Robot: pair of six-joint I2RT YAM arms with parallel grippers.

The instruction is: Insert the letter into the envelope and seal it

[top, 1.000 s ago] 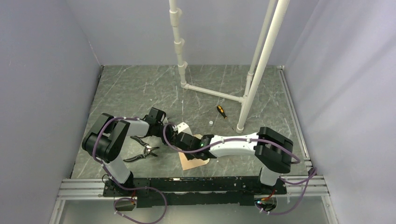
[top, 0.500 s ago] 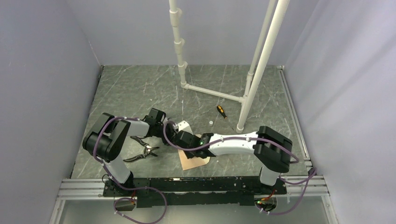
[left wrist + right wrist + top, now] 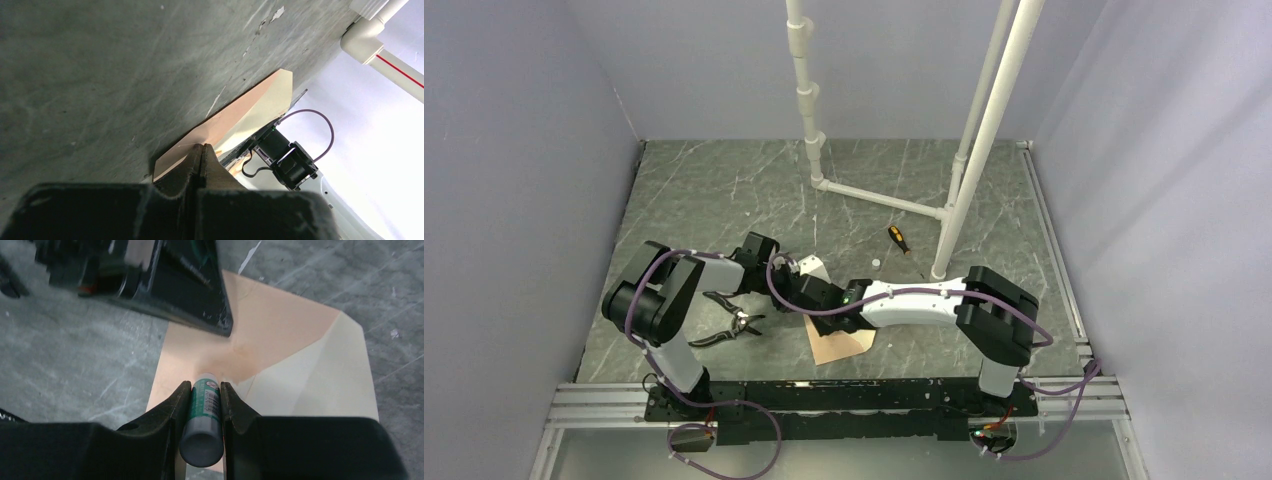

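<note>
Right jaws gripping glue stick (image 3: 202, 412), envelope (image 3: 280, 340) on marbled tabletop (image 3: 714, 190), lilac walls (image 3: 524, 150)

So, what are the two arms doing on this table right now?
The right arm holds a glue stick in its jaws, pointed at the envelope, which lies on the table with its pale flap open. The left arm has its jaws shut at the envelope's edge, as if to steady it. No separate letter shows, so sealing seems under way.
</note>
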